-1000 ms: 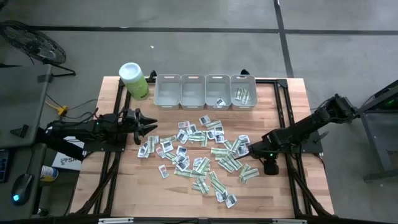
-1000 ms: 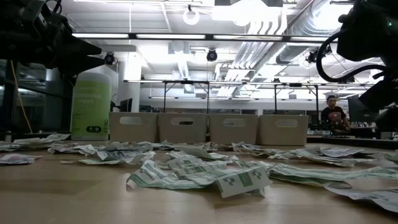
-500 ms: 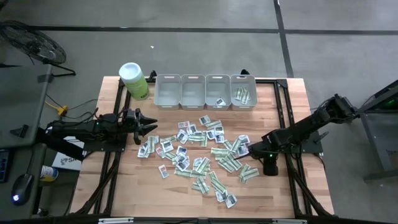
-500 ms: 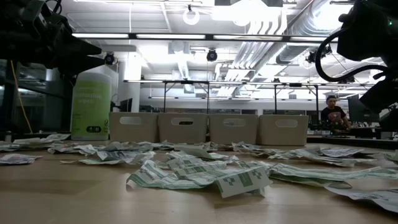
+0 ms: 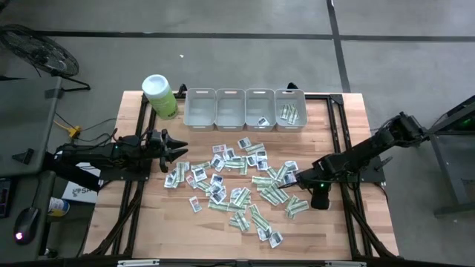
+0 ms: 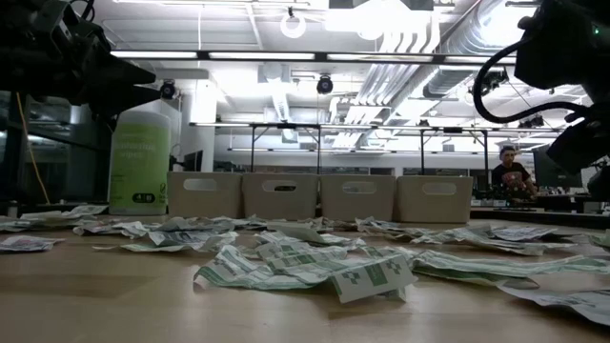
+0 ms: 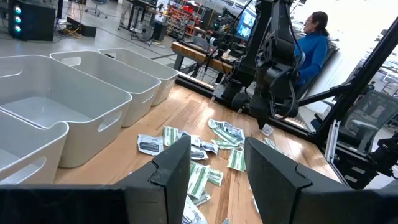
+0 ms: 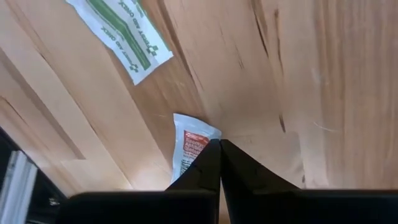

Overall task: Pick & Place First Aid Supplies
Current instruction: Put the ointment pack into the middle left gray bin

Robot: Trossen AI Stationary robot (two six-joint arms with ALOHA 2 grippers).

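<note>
Right wrist view: right gripper [image 8: 219, 144] pinched shut on a red-printed packet [image 8: 190, 148], its edge on bare wood beside the green-striped strip [image 8: 122, 32].

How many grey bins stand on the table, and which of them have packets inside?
4, in a row at the table's far edge: the first bin and second bin from the left look empty, the third bin holds one packet, the fourth bin holds green-and-white strips.

red-printed packet [image 8: 191, 147]: lower end hidden behind jaws | green-striped packet [image 8: 120, 34]: cut by edge
</note>
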